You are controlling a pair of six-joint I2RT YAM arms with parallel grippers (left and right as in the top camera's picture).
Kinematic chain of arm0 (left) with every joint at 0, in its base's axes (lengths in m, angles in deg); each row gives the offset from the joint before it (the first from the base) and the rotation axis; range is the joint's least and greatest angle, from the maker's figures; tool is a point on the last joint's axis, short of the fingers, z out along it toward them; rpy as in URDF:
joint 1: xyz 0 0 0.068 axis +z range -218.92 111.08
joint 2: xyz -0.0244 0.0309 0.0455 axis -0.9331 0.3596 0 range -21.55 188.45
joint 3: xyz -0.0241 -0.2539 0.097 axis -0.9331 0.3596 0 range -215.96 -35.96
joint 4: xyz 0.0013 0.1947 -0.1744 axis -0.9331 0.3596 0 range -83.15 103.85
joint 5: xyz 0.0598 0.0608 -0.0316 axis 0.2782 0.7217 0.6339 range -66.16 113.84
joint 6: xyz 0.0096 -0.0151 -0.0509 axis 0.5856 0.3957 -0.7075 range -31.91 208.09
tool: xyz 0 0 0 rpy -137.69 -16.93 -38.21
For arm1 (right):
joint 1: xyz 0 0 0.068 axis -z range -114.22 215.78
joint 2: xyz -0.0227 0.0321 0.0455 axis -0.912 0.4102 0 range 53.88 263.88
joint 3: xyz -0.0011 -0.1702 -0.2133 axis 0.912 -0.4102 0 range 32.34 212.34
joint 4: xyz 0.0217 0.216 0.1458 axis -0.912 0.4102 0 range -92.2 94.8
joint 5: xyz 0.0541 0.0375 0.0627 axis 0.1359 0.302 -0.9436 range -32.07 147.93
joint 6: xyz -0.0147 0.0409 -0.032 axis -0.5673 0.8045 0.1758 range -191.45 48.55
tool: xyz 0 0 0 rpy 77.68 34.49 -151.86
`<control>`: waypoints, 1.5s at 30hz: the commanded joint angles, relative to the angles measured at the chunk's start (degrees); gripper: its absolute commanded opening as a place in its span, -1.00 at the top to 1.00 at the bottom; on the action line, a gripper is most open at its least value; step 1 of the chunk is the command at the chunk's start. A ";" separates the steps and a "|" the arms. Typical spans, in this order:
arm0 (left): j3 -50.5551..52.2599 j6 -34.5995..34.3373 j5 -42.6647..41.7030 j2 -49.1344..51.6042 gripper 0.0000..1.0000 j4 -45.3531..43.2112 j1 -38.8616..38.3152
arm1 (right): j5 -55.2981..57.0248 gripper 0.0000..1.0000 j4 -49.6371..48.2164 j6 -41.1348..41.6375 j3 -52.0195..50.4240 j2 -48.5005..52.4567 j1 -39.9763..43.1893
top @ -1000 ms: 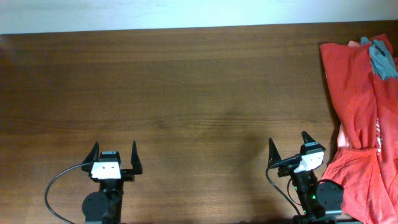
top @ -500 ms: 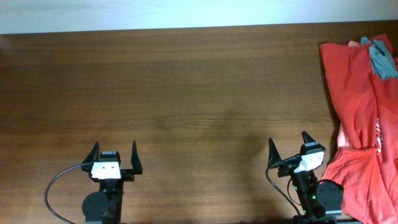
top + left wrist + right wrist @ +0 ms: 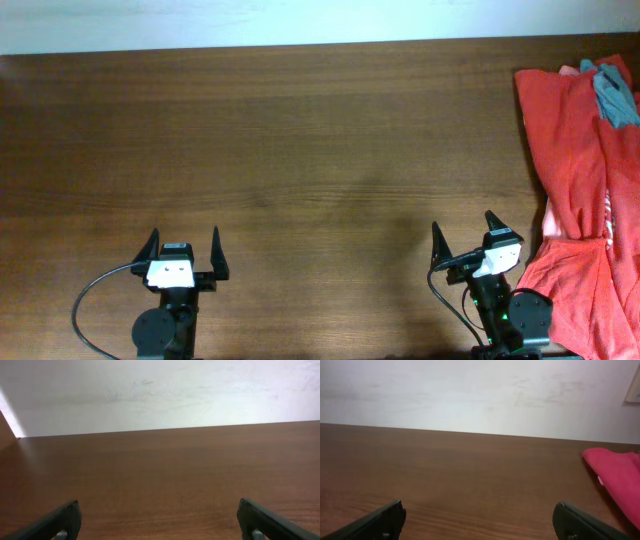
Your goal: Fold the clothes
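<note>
The clothes (image 3: 580, 170) lie in a heap along the table's right edge: orange-red fabric, a paler salmon-pink piece (image 3: 568, 69) at the far end and a grey garment (image 3: 612, 92) on top. An edge of the orange-red fabric (image 3: 617, 477) shows at the right of the right wrist view. My left gripper (image 3: 184, 242) is open and empty at the front left, far from the heap; its fingers frame bare wood in the left wrist view (image 3: 159, 507). My right gripper (image 3: 463, 229) is open and empty at the front, just left of the heap (image 3: 479, 507).
The brown wooden table (image 3: 300, 150) fills the overhead view, with a white wall (image 3: 300, 20) behind its far edge. The heap runs off the right edge of the overhead view. A black cable (image 3: 95, 290) loops beside the left arm's base.
</note>
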 commanded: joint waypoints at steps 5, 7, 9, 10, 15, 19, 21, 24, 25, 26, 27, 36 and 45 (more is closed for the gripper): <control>0.31 0.48 0.61 -0.33 -0.98 -0.02 0.28 | -0.72 -0.97 0.28 0.31 -0.26 -0.37 0.20; 0.31 0.50 0.61 -0.33 -0.98 -0.04 0.28 | -0.72 -0.97 0.28 0.31 -0.26 -0.37 0.20; 0.31 0.48 0.61 -0.33 -0.98 -0.04 0.28 | -0.72 -0.97 0.28 0.31 -0.26 -0.37 0.20; 0.31 0.50 0.61 -0.33 -0.98 -0.02 0.28 | -0.72 -0.97 0.28 0.31 -0.26 -0.37 0.20; 0.31 0.50 0.61 -0.33 -0.98 -0.04 0.28 | -0.72 -0.97 0.28 0.31 -0.26 -0.37 0.20; 0.31 0.48 0.61 -0.33 -0.98 -0.02 0.28 | -0.72 -0.97 0.28 0.31 -0.26 -0.37 0.20; 0.31 0.50 0.61 -0.33 -0.98 -0.02 0.28 | -0.72 -0.97 0.28 0.31 -0.26 -0.37 0.20; 0.31 0.48 0.61 -0.33 -0.98 -0.02 0.28 | -0.72 -0.97 0.28 0.31 -0.26 -0.37 0.20; 0.31 0.48 0.61 -0.33 -0.98 -0.02 0.28 | -0.72 -0.97 0.28 0.31 -0.26 -0.37 0.20; 0.31 0.48 0.61 -0.33 -0.98 -0.04 0.28 | -0.72 -0.97 0.28 0.31 -0.26 -0.37 0.20; 0.31 0.48 0.61 -0.33 -0.98 -0.04 0.28 | -0.74 -0.97 0.28 0.31 -0.26 -0.37 0.20; 0.31 -1.84 0.35 -0.33 -0.98 -0.94 0.28 | -0.72 -0.97 0.02 2.25 -0.26 -0.37 0.20; -5.09 -6.29 -4.26 1.64 -0.98 -0.17 0.28 | 0.42 -0.97 2.99 2.67 4.39 0.09 0.20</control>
